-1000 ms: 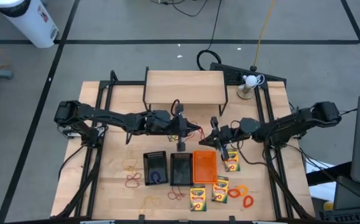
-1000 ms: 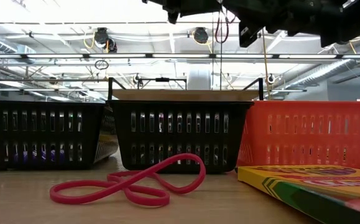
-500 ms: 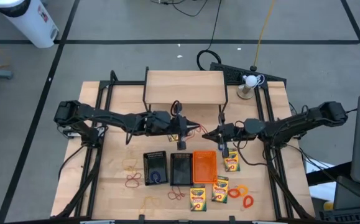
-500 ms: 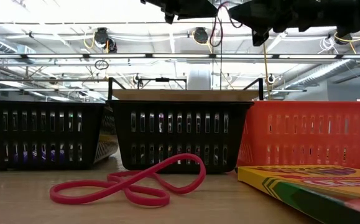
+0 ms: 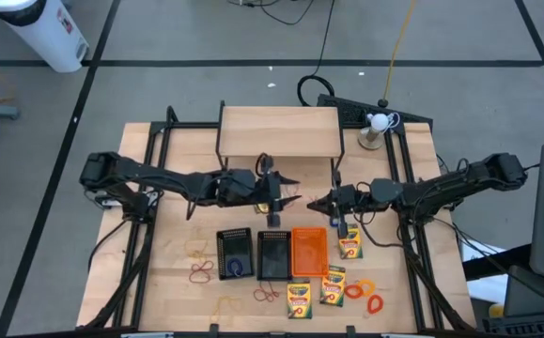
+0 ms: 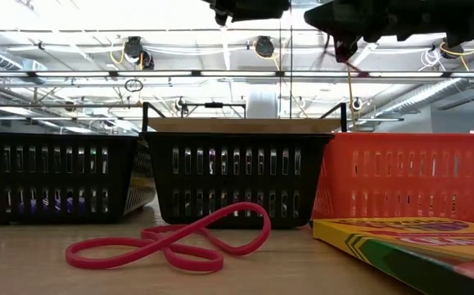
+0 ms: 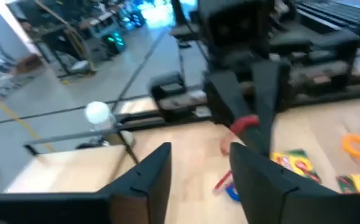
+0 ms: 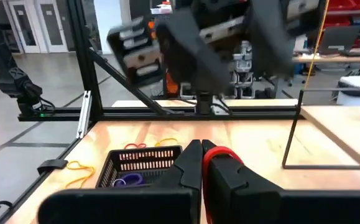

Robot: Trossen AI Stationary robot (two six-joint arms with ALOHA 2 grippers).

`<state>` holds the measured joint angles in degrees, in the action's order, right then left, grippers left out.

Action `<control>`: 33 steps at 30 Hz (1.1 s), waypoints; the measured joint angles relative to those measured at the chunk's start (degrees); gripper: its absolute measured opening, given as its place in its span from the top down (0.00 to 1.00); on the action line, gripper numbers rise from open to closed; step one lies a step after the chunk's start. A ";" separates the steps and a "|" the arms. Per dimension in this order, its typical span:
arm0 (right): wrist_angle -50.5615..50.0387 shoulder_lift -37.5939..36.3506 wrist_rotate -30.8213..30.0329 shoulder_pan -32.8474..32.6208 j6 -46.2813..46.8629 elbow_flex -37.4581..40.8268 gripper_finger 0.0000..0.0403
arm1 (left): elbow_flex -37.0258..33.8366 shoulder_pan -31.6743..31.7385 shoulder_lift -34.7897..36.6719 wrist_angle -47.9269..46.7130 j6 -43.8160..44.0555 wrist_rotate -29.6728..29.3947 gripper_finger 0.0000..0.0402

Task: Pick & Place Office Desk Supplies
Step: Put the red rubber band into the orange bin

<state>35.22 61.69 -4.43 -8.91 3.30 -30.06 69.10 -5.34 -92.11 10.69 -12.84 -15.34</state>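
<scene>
At the lower edge of the low view a loose red band (image 6: 171,242) lay on the wood beside a crayon box (image 6: 400,238), in front of the row of trays: two black mesh trays (image 6: 52,176) and the orange tray (image 6: 408,176). Above and behind that row, in the centre of the high view, the left gripper (image 5: 286,191) had just let go. A second before it was clamped; now its fingers (image 7: 158,168) stood spread and empty. The thin red rubber band (image 8: 226,155) was left pinched in the right gripper (image 5: 317,203) alone, whose fingers were clenched on it. The handover looked complete, so carrying the band to a tray seemed to fall to the right arm.

The two grippers were near each other, tips almost facing, over bare table. Open room lay below toward the tray rims. The wooden shelf (image 5: 279,131) and its black legs closed off the upper side, so drawing back toward the right of the frame looked the safest way out
</scene>
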 joint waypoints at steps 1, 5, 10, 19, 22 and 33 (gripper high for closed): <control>-0.22 0.00 0.01 -0.29 0.35 0.01 1.00 | 0.00 -0.09 0.57 -0.81 0.00 -1.07 0.56; -0.96 0.00 0.03 -2.30 0.88 0.02 1.00 | 0.00 -0.56 2.34 -2.90 0.06 -5.29 0.50; 0.66 0.00 0.16 -5.06 2.26 0.02 1.00 | 0.00 -1.41 3.76 -5.24 0.96 -8.09 0.47; 2.03 0.02 4.65 -7.96 5.26 0.02 1.00 | 0.00 -1.97 3.82 -5.55 1.29 -8.32 0.47; 2.26 0.02 4.63 -8.55 5.66 0.02 1.00 | 0.00 -1.95 3.82 -5.57 2.26 -8.36 0.47; 1.16 1.17 12.24 -8.85 9.94 0.02 1.00 | 0.00 -1.95 3.80 -5.32 2.27 -8.41 0.47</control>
<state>36.38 62.86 7.81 -17.76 13.24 -30.04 69.10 -7.29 -88.31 5.37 -10.57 -23.75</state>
